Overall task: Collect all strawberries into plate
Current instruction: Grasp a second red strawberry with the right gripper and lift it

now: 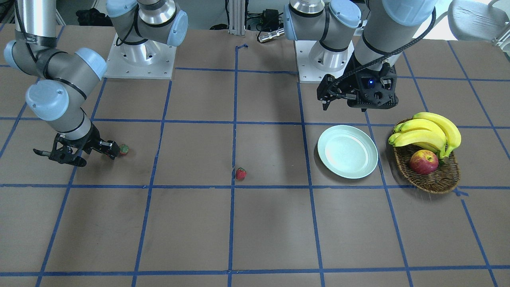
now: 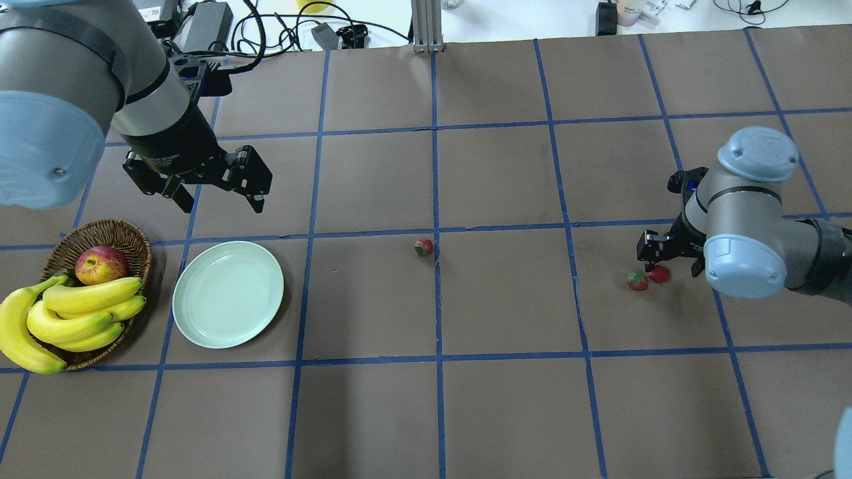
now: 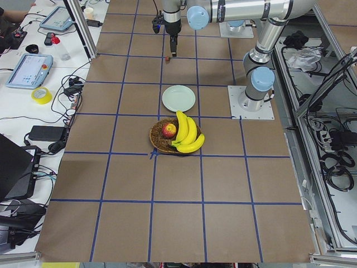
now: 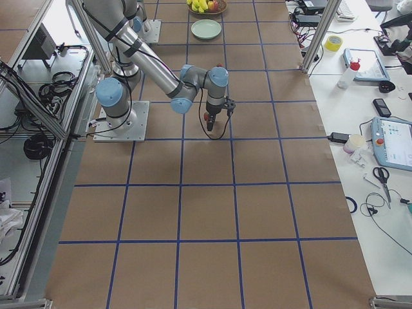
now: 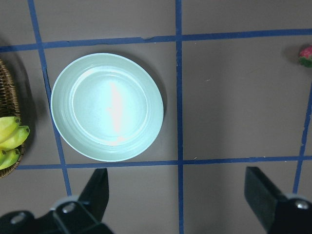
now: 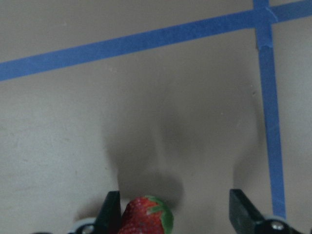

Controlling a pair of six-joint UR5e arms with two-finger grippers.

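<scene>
Strawberries (image 2: pixel 423 247) all three remain on the tabletop (image 2: pixel 506 412), none on the plate (image 2: pixel 227 294): one lies mid-table, two far off at the right end effector (image 6: pixel 176 212), spread around one; the left end effector (image 2: pixel 219 199) hovers spread near the plate.

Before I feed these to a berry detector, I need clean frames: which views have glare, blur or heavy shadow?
Left wrist view: a white glare streak runs down the plate, otherwise sharp. Right wrist view: soft focus, the strawberry is cropped by the bottom edge, with a dark shadow blotch just above it. Overhead view: even light, sharp. Side views: sharp but distant.
</scene>
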